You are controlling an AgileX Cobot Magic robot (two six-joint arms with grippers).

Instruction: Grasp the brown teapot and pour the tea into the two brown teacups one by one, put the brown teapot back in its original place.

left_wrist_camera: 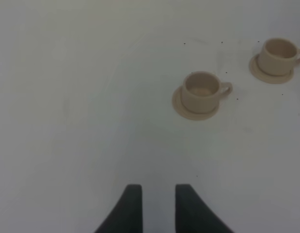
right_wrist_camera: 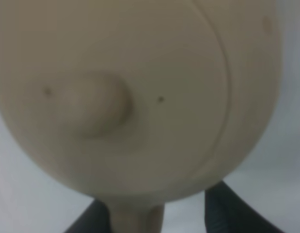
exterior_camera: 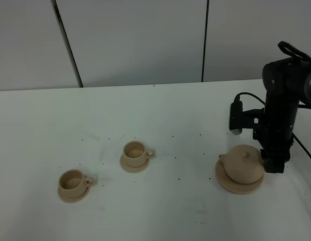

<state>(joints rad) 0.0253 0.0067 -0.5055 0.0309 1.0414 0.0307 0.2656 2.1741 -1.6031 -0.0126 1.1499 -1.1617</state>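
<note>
- The teapot (exterior_camera: pixel 241 161) is sitting upright on its plate (exterior_camera: pixel 229 187), over on the right side of the white table (exterior_camera: pixel 170 216). The lid is on and the spout (exterior_camera: pixel 220 157) points toward the cups.
- The right gripper (exterior_camera: pixel 274 165) is down at the back of the teapot, on the side away from the spout.
- In the right wrist view, the pot fills nearly everything. We can make out the lid knob (right_wrist_camera: pixel 94 104) and the little handle (right_wrist_camera: pixel 135 216) poking down between the two dark fingers (right_wrist_camera: pixel 227 213).
- One finger is right up against the handle, while the other has a clear strip of table between it and the handle. So we'd call it straddling the handle, released, not clamped on it.
- The middle cup (exterior_camera: pixel 134 150) is on its saucer (exterior_camera: pixel 129 167), well apart from the teapot.
- The left-hand cup (exterior_camera: pixel 72 181) is on its own saucer (exterior_camera: pixel 70 197), nearer the front edge. Both cup handles point toward the teapot side.
- The left gripper (left_wrist_camera: pixel 157 189) only shows in its own wrist view. Its fingers (left_wrist_camera: pixel 130 208) are parted with bare table between them, holding nothing, and both cups are well ahead of it.
</note>
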